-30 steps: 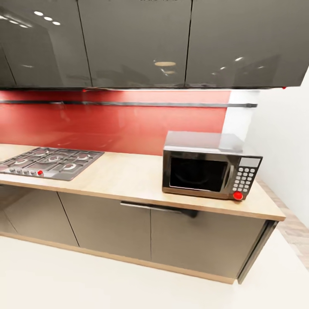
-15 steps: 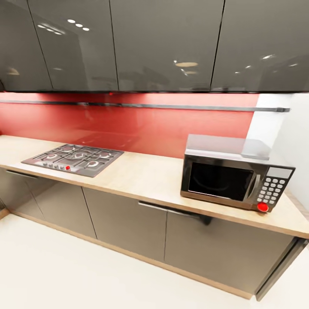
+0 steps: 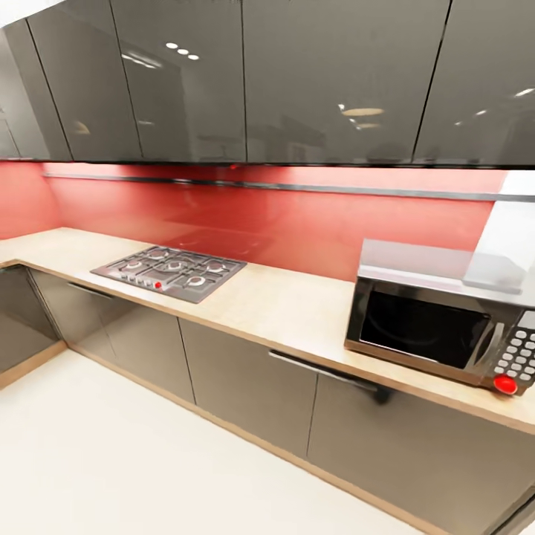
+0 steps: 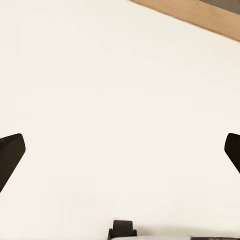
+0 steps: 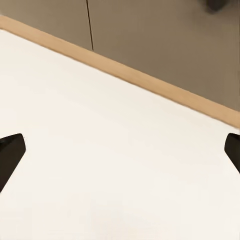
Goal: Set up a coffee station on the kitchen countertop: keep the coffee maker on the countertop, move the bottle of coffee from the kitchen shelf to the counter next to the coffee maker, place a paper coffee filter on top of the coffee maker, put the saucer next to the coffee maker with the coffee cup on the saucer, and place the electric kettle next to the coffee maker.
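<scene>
L tool (image 4: pixel 120 150) wide apart over pale floor (image 4: pixel 100 90), wood plinth (image 4: pixel 200 15) beyond.

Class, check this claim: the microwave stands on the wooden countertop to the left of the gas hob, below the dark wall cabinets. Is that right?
Not quite. In the head view the microwave stands to the right of the gas hob, on the wooden countertop below the dark wall cabinets.

You have no readable text, brand, label or number anywhere in these views. The microwave (image 3: pixel 438 323) on the surface (image 3: pixel 290 308) carries a keypad (image 3: pixel 516 362) of small pale buttons above a red knob (image 3: pixel 505 384), but whatever is printed on those keys is too blurred to make out. The hob (image 3: pixel 172 271) has knobs along its front edge, one of them red, and no legible markings beside them.
</scene>
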`<state>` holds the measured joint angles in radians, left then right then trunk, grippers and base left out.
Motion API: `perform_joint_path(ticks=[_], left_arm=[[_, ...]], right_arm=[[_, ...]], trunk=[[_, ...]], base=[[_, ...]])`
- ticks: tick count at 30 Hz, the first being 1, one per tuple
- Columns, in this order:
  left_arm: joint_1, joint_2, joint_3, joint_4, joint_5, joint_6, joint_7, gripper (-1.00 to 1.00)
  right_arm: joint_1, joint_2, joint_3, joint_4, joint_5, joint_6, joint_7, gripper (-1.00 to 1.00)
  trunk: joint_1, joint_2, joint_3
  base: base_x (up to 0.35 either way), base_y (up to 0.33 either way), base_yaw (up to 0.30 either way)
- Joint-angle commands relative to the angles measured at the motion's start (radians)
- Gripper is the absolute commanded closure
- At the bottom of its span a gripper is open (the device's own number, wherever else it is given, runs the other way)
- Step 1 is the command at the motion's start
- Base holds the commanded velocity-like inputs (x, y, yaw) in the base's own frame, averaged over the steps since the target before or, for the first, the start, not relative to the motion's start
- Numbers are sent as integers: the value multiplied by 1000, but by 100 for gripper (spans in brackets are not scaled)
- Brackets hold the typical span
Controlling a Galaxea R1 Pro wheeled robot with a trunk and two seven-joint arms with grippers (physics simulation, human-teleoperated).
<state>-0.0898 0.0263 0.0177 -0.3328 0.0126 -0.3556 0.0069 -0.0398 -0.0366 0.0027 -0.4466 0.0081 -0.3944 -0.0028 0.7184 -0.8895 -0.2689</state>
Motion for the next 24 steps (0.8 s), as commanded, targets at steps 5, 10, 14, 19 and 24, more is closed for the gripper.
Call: perform_joint_path(ticks=[5,10,14,19,24], left_arm=[[-1,0,1,1,1,-3,1,-100],[-1,0,1,1,1,-3,1,-100],[-2,0,1,1,1,-3,1,-100],[-1,0,1,1,1,-3,1,-100],[-1,0,1,1,1,-3,1,-100]], right_arm=[[0,0,0,0,1,-3,0,-100],[0,0,0,0,1,-3,0,-100],[-1,0,0,0,1,-3,0,-100],[0,0,0,0,1,-3,0,-100],[0,0,0,0,1,-3,0,-100]], trunk=[[-19,34,15],[-38,69,30],[-54,97,43],[-73,132,58],[-92,167,74]], base=[[0,0,278],[0,0,278],[0,0,278],[0,0,278],[0,0,278]])
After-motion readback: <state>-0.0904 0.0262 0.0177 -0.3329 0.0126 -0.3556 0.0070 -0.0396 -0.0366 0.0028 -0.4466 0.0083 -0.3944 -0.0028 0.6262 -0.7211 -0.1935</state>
